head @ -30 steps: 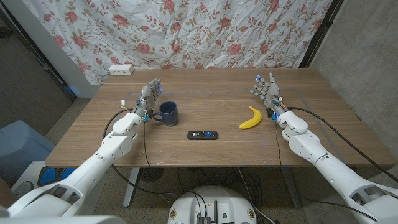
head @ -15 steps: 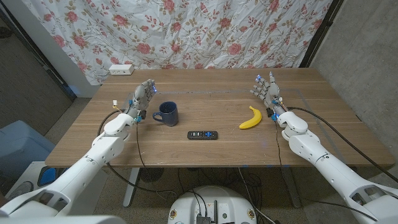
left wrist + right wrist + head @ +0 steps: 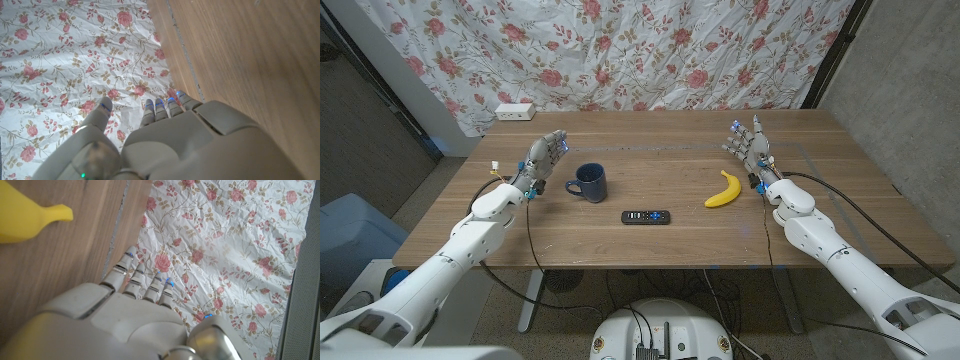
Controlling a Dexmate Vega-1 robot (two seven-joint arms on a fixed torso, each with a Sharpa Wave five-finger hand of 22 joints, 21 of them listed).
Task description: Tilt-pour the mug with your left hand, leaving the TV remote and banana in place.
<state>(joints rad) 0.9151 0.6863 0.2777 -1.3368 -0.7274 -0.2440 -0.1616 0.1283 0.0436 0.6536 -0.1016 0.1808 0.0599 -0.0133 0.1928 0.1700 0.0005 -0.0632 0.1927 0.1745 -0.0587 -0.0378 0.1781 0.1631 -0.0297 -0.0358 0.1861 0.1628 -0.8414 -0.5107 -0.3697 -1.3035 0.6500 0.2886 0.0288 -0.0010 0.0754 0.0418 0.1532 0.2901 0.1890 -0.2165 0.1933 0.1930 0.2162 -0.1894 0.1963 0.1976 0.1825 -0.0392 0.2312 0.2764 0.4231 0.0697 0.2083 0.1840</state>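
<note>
Pre-grasp: left hand (image 3: 546, 155) open and empty, apart from the blue mug (image 3: 590, 181) upright mid-table, handle seemingly toward it; next, close in and grip, avoiding remote (image 3: 646, 216) and banana (image 3: 724, 190); right hand (image 3: 748, 145) open, idle.

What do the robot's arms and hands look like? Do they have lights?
Both arms are smooth white shells with black cables running alongside. The left hand and right hand are grey, with small blue lights at the fingertips.
</note>
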